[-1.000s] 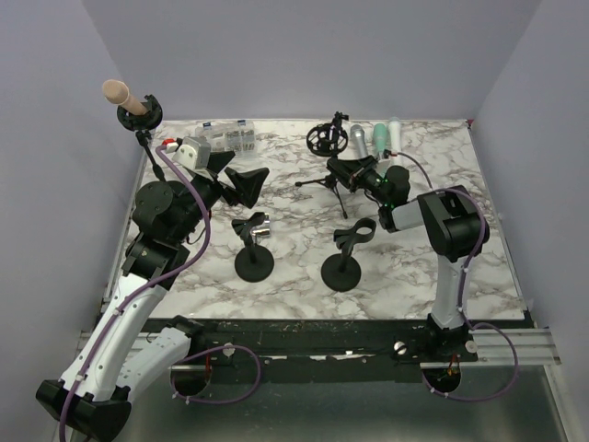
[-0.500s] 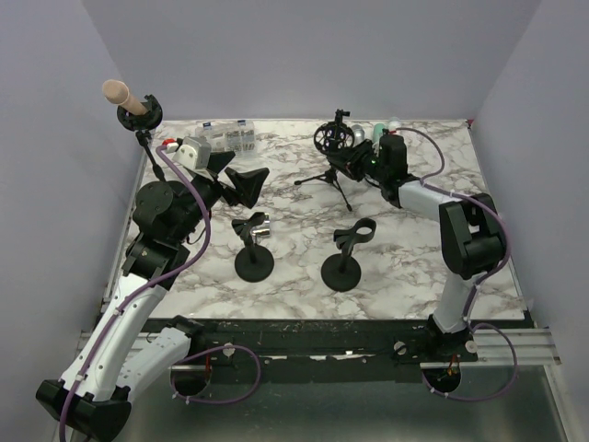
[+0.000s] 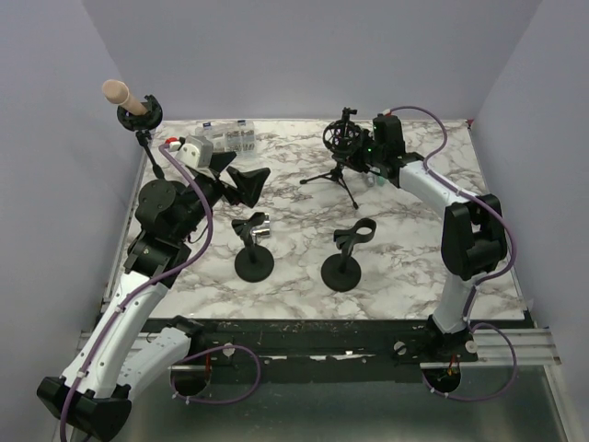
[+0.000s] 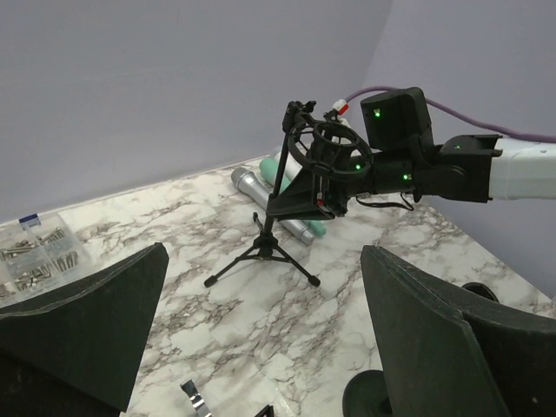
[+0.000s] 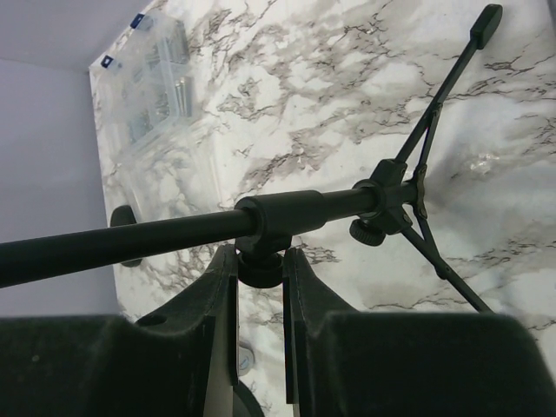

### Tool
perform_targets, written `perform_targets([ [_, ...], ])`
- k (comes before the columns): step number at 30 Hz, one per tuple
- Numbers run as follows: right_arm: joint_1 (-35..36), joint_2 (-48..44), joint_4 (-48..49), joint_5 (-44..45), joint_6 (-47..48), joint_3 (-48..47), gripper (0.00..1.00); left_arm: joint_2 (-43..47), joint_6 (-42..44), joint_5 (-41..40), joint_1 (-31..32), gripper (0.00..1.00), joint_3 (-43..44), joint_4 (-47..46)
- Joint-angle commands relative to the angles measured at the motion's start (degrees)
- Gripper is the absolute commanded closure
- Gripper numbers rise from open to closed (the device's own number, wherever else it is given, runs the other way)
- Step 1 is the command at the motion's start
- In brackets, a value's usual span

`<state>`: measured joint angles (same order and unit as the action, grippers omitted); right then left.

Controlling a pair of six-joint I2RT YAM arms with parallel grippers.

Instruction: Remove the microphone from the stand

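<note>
Clamping is seen on the right: the right gripper [image 5: 261, 265] is shut tight on the tripod stand [image 5: 295, 211], gripped at its pole, toward the far side of the table [image 3: 414, 258]. The left gripper [image 4: 261, 339] is held over the table's left half with its fingers spread wide apart. A beige microphone [image 3: 117, 91] is seated, tilted, in a clip [image 3: 143, 115] at the far left corner. A silver microphone [image 4: 254, 191] and a green microphone [image 4: 280, 163] are laid behind the tripod.
</note>
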<state>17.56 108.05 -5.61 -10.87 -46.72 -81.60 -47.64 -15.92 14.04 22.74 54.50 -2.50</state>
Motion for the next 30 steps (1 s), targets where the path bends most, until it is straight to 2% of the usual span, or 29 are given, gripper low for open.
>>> perform_targets([
  [1,-0.69,1.87,-9.87,4.67,5.7,-1.23,0.92,-0.42,-0.21,0.46,0.29,0.03,-0.62,-1.1],
  [3,-0.69,2.08,-8.65,2.26,4.99,-1.27,0.88,-0.49,-0.16,0.37,0.29,0.03,-0.69,-1.08],
  [5,-0.71,2.01,-5.88,-0.31,3.5,-0.34,0.79,-0.6,-0.08,0.15,0.29,0.03,-0.72,-1.1],
  [11,-1.77,0.08,4.34,-7.85,-2.44,4.43,0.38,-0.62,0.01,0.72,0.37,0.03,-0.83,-1.28],
  [15,-3.01,-1.71,12.27,-11.3,-6.44,8.99,0.21,-0.61,-0.12,0.72,0.37,0.03,-0.8,-1.23],
  [17,-3.71,-2.35,16.87,-13.37,-8.9,11.73,0.18,-0.61,-0.16,0.89,0.42,0.04,-0.74,-1.31],
  [24,-6.41,-2.38,31.01,-19.48,-18.12,20.23,0.18,-0.78,-0.34,0.98,0.46,0.03,-0.73,-1.28],
  [27,-7.7,-4.04,34.06,-20.8,-18.51,23.22,0.17,-0.88,-0.29,0.9,0.46,0.03,-0.8,-1.28],
  [30,-9.4,-7.13,34.35,-19.59,-16.86,25.93,0.09,-0.97,-0.41,0.98,0.46,0.03,-0.76,-1.3],
])
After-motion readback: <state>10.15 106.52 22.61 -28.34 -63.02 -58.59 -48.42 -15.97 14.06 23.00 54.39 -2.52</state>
